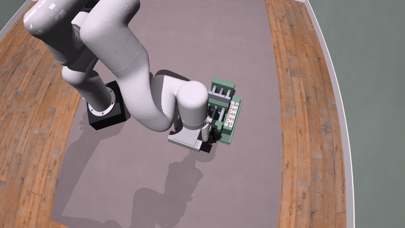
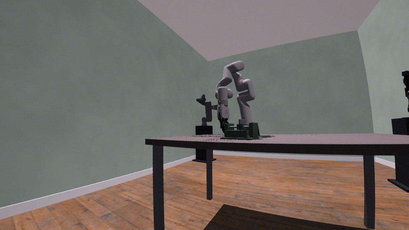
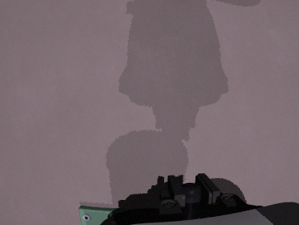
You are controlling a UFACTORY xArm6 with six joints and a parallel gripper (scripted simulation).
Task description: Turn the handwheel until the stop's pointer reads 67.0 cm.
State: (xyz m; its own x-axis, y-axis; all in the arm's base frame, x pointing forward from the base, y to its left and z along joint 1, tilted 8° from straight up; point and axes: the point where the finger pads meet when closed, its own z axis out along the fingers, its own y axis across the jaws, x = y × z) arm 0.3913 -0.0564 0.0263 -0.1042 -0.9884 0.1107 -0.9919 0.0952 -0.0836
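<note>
A green fixture [image 1: 226,133] [image 2: 241,132] stands on the grey table [image 1: 170,42] [image 2: 285,141]. It carries grey rails, a grey stop block [image 1: 219,98] and a white scale strip [image 1: 232,115] marked 61 to 69. The stop's red pointer [image 1: 230,108] sits about at the 67 mark. The dark handwheel [image 1: 216,135] is at the fixture's near end, mostly hidden by my wrist. My gripper [image 1: 208,130] [image 2: 222,124] [image 3: 185,190] is shut on the handwheel's grip. In the wrist view the dark fingers and wheel merge, with a corner of the green base [image 3: 86,220] beside them.
My arm's black base [image 1: 106,113] stands left of the fixture and the arm arches over it. A dark stand [image 2: 204,113] rises behind the table and a black box [image 2: 400,125] is at its right end. Wooden floor surrounds the table.
</note>
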